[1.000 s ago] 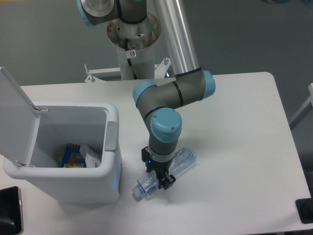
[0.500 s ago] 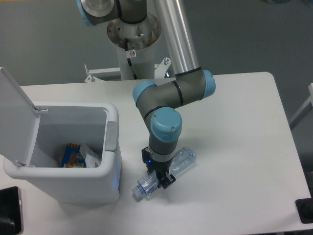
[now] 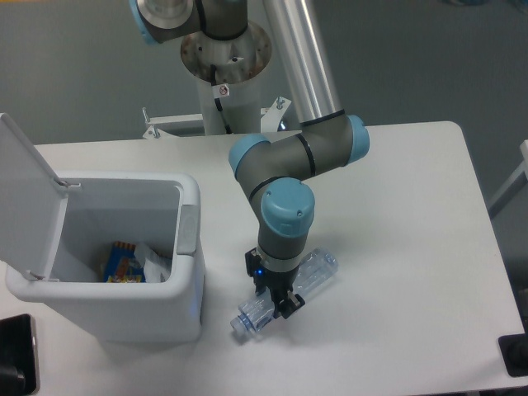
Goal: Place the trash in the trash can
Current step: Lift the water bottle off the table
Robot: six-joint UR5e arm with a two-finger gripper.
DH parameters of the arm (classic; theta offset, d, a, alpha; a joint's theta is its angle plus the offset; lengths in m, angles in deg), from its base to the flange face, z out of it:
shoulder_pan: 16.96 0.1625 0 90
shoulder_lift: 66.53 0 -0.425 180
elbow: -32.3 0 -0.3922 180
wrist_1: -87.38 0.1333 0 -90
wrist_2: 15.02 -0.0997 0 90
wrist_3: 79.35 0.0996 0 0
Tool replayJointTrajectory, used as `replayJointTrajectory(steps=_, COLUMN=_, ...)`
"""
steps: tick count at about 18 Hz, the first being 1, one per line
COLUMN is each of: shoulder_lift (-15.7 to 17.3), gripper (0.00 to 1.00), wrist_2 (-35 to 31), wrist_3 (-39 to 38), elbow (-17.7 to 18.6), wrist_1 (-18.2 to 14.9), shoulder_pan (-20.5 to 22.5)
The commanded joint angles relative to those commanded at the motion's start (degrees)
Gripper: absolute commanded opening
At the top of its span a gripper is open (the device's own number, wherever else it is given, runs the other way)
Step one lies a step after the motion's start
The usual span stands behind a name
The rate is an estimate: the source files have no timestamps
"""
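A crushed clear plastic bottle (image 3: 318, 271) lies slanted on the white table, its cap end (image 3: 245, 322) toward the front left. My gripper (image 3: 278, 302) points straight down over the bottle's middle, its fingers on either side of it, shut on it. The white trash can (image 3: 124, 307) stands at the left with its lid (image 3: 25, 198) swung open. Inside lie a white crumpled wrapper (image 3: 157, 262) and a blue-and-orange packet (image 3: 122, 265).
The arm's base column (image 3: 227, 74) rises at the back of the table. A black object (image 3: 16, 355) sits at the front left corner, another dark one (image 3: 516, 355) at the front right edge.
My gripper and the bottle have shifted together a little to the right; the bottle moved with the gripper.
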Motion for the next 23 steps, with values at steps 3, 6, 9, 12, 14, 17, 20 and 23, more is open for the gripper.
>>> replayJointTrajectory(steps=3, shoulder_lift=0.53, gripper=0.58, wrist_2=0.0, wrist_3=0.0, elbow=0.0, wrist_1=0.0, shoulder_pan=0.88)
replayJointTrajectory(steps=6, shoulder_lift=0.79, gripper=0.58, wrist_2=0.0, wrist_3=0.09, elbow=-0.09, wrist_1=0.0, shoulder_pan=1.06)
replayJointTrajectory(steps=9, shoulder_lift=0.79, gripper=0.58, wrist_2=0.09, wrist_3=0.0, elbow=-0.44, wrist_1=0.0, shoulder_pan=1.41)
replayJointTrajectory(steps=12, shoulder_lift=0.88, gripper=0.55, wrist_2=0.09, wrist_3=0.0, elbow=-0.53, wrist_1=0.0, shoulder_pan=1.76)
replayJointTrajectory(steps=14, shoulder_lift=1.31, gripper=0.55, wrist_2=0.09, wrist_3=0.09, elbow=-0.61, wrist_1=0.0, shoulder_pan=2.29)
replayJointTrajectory(steps=17, shoulder_lift=1.49, gripper=0.55, wrist_2=0.18, wrist_3=0.09, elbow=-0.79, wrist_1=0.0, shoulder_pan=2.46)
replayJointTrajectory(steps=20, shoulder_lift=1.76, gripper=0.55, wrist_2=0.26, wrist_3=0.09, elbow=-0.97, wrist_1=0.0, shoulder_pan=2.73)
replayJointTrajectory(steps=23, shoulder_lift=1.76, gripper=0.55, wrist_2=0.26, wrist_3=-0.09, elbow=-2.19, wrist_1=-0.09, shoulder_pan=2.81)
